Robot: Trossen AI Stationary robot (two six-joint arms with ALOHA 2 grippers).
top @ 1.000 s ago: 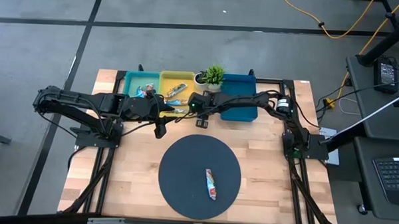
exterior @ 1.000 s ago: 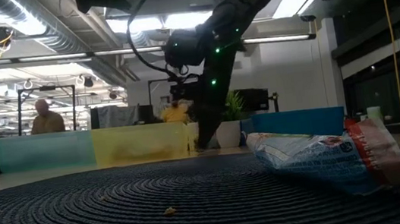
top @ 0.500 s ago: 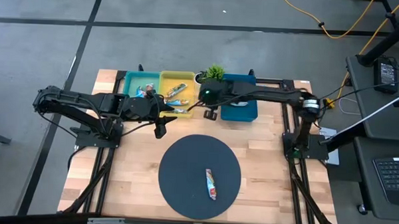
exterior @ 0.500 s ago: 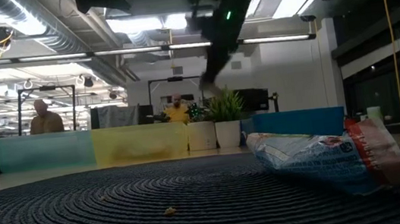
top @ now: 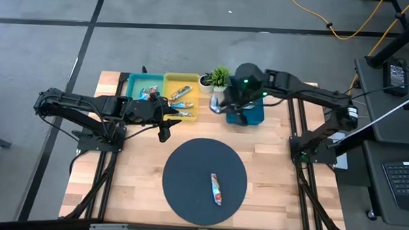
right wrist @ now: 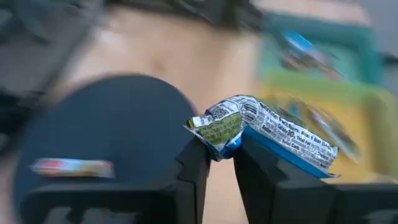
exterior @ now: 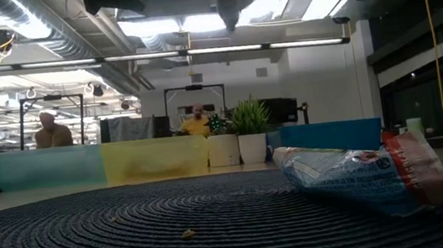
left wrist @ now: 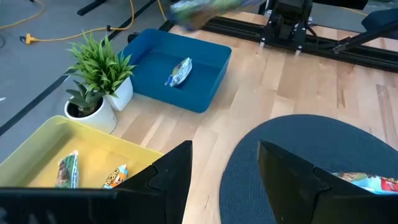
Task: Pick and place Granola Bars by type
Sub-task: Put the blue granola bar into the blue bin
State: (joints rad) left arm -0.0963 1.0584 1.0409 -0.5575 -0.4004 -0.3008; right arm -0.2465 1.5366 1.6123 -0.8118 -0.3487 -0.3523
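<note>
My right gripper (right wrist: 222, 150) hangs high over the blue bin (top: 254, 111), shut on a granola bar in a green-white and blue wrapper (right wrist: 292, 134). My left gripper (left wrist: 224, 160) is open and hovers above the table in front of the yellow bin (top: 182, 83), touching nothing. A red and blue bar (top: 217, 189) lies flat on the round dark mat (top: 189, 162). One bar (left wrist: 179, 71) lies in the blue bin. More bars lie in the yellow bin and the teal bin (top: 139, 80). My right gripper pinches the green-white bar by one crumpled end (right wrist: 219, 132) between its two fingers. The rest of the wrapper sticks out sideways past one finger (right wrist: 264, 171). The bar is lifted clear, high above the blue bin.
A small potted plant (top: 219, 77) stands between the yellow and blue bins, close to my right arm. The three bins line the table's far edge. Bare wood (top: 277, 172) shows on both sides of the mat. People show in the room beyond the table.
My right gripper has swung from the yellow bin's near right corner toward the table's right, past the plant and over the blue bin. It has risen out of the low view's middle. The left arm has kept still.
</note>
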